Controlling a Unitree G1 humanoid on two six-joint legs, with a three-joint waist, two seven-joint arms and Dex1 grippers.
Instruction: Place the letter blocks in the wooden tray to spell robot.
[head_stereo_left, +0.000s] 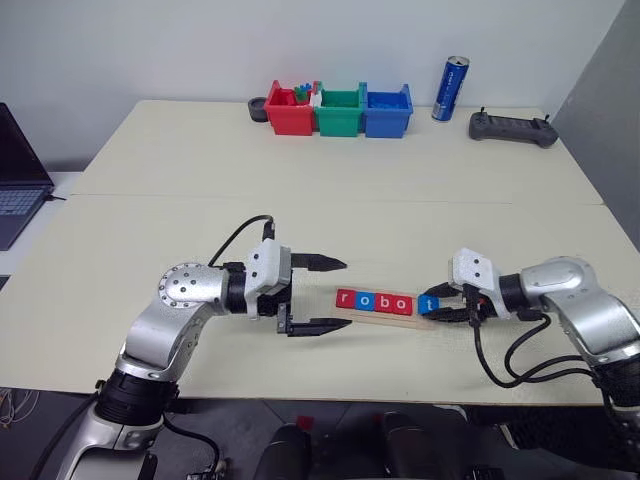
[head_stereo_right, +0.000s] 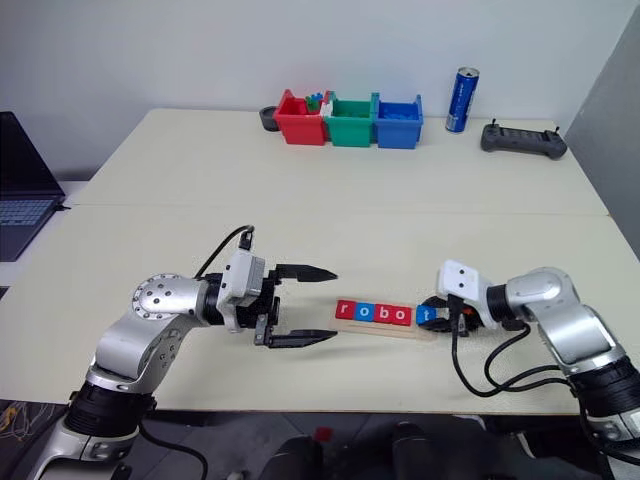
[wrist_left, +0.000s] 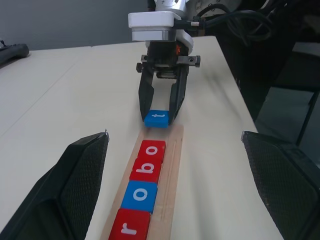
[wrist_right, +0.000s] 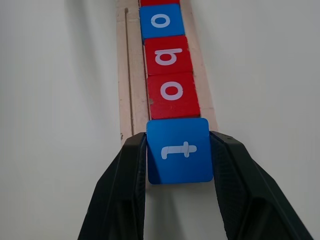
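White lowercase letters are showing on the letter blocks: red "r", blue "o", red "b", red "o" are sitting left to right in the wooden tray; blue "t" is held in the right gripper at the tray's right end. Blue can, far right: print unreadable.

Even, bright, diffuse light fills the head views; the pale bench reads clearly with no hard glare, and shadows stay soft and short, a faint one lying under the left gripper near the lower centre of the frame. The blue can at the upper right carries a thin highlight. In the left wrist view the near black fingers at the lower corners are blurred, the background at the upper right dim. The right wrist view is sharp on the blue t block, with a soft grey shadow along the left side of the frame.
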